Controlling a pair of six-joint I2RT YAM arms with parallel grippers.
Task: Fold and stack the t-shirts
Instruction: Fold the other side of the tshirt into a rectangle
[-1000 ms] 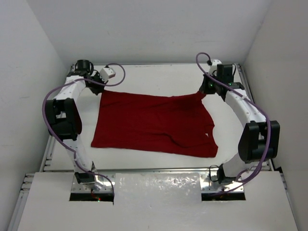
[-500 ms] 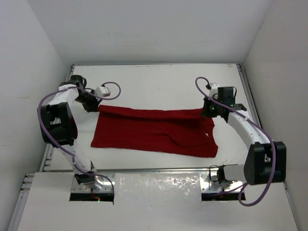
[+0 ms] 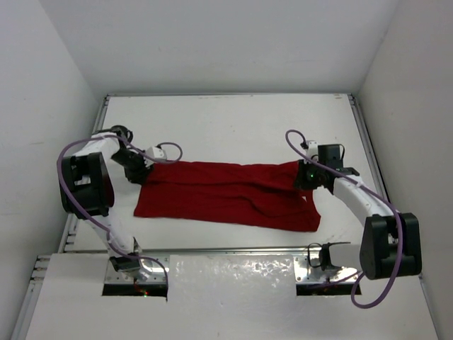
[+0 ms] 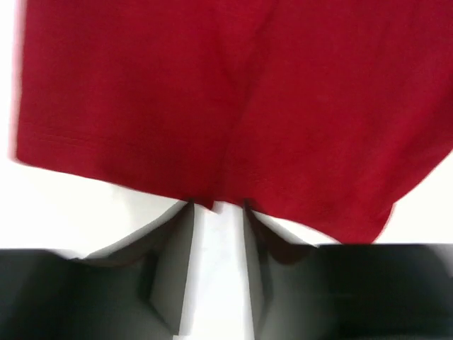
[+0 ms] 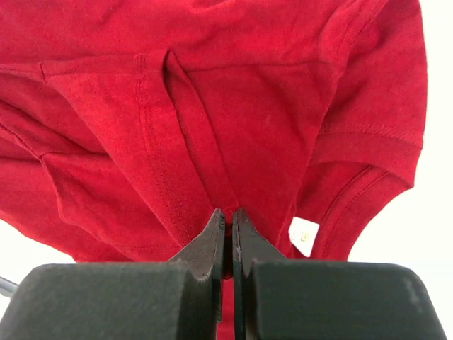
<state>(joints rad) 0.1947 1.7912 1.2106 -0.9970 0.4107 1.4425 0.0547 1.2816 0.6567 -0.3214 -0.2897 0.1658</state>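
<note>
Left gripper (image 4: 216, 205) has its jaws apart at the t-shirt (image 3: 226, 188) hem, right gripper (image 5: 228, 212) is pinched on the fabric. I'd release both sides low and evenly, so the fold lies flat.

Red t-shirt (image 3: 226, 195) on white table (image 3: 233, 120)

Both arms reaching forward, low. Left gripper (image 4: 217, 205) jaws slightly parted; right gripper (image 5: 228, 212) pinched closed on t-shirt (image 3: 226, 195).

White table (image 3: 233, 120), boxed in on three sides by plain white walls (image 3: 212, 42); evenly, softly lit. Near edge: pale panel (image 3: 233, 280), perhaps crinkled plastic.
</note>
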